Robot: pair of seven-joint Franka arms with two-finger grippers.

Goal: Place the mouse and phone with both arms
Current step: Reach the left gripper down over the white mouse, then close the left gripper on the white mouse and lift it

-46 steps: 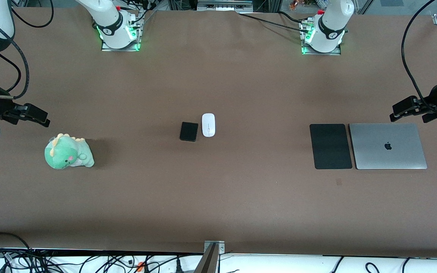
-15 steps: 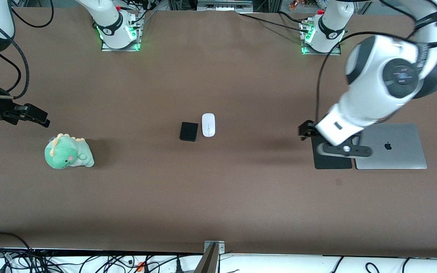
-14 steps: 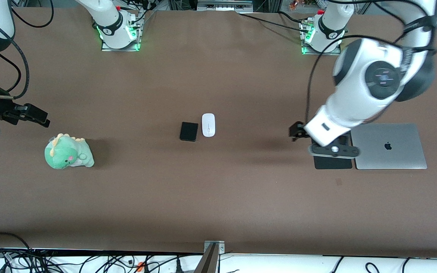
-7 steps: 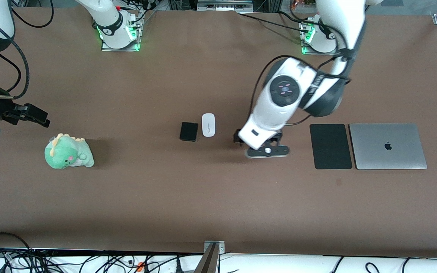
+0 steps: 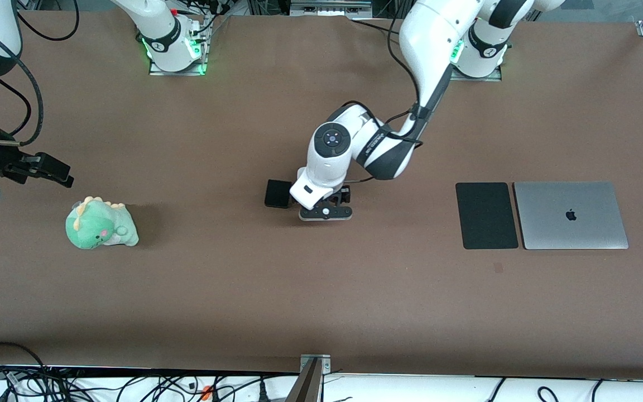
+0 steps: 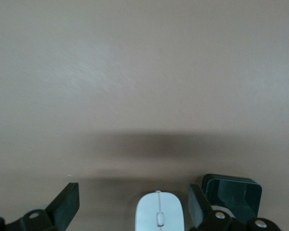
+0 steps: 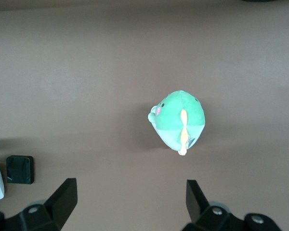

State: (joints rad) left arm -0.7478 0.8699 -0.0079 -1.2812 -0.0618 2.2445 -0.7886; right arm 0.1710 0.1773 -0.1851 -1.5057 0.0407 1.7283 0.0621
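right gripper (image 7: pixel 127 207) waits over the bench (image 5: pixel 321 301) at its own end, jaws spread, well above the green plush dinosaur (image 5: pixel 100 224). next along, the small black rounded slab phone (image 5: pixel 277 193) lies flat mid-bench. just beside it, the left gripper (image 6: pixel 135 211) hangs over the small glossy white oval mouse (image 6: pixel 160 211), jaws spread wide either side, not touching. looks like the reach-to-grasp step; next, lower and close squarely. no containers; black mouse pad (image 5: pixel 486 215) and grey laptop (image 5: pixel 571 215) lie bare.

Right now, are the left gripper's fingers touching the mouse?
Apart. In the left wrist view the mouse lies between the open left gripper fingers, with bare table visible on both sides of it.
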